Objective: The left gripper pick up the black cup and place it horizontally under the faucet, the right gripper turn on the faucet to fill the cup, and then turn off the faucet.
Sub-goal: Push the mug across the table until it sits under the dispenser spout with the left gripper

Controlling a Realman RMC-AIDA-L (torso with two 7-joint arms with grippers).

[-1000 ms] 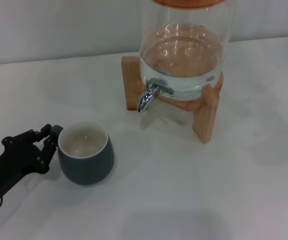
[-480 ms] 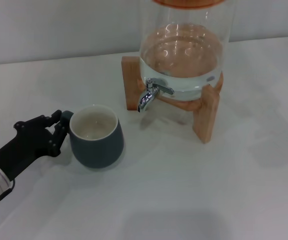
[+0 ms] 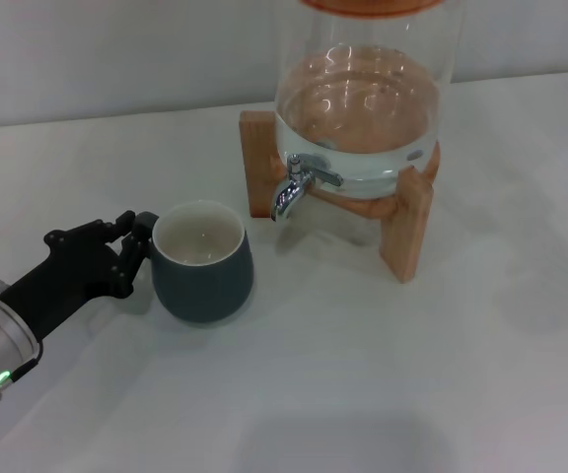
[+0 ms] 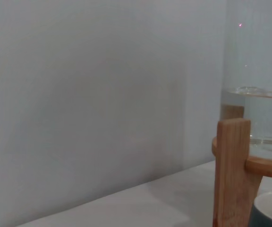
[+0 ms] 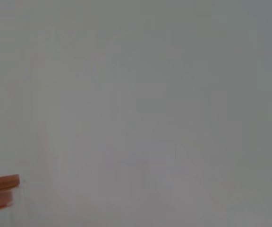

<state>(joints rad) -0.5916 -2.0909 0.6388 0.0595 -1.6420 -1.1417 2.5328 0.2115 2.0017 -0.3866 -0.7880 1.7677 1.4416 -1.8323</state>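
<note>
The squat dark charcoal-grey cup (image 3: 203,261) with a cream-white inside stands upright on the white bench (image 3: 383,384), in front of and to the left of the small chrome faucet (image 3: 294,187), not under its spout. The black two-fingered left gripper (image 3: 131,251) on its silver-grey arm reaches in from the left at cup height; its jaws are clamped on the cup's small handle side, touching the cup's left wall. The faucet sits on a clear glass water dispenser (image 3: 358,108) in a wooden stand (image 3: 407,232). The right gripper does not show in any view.
</note>
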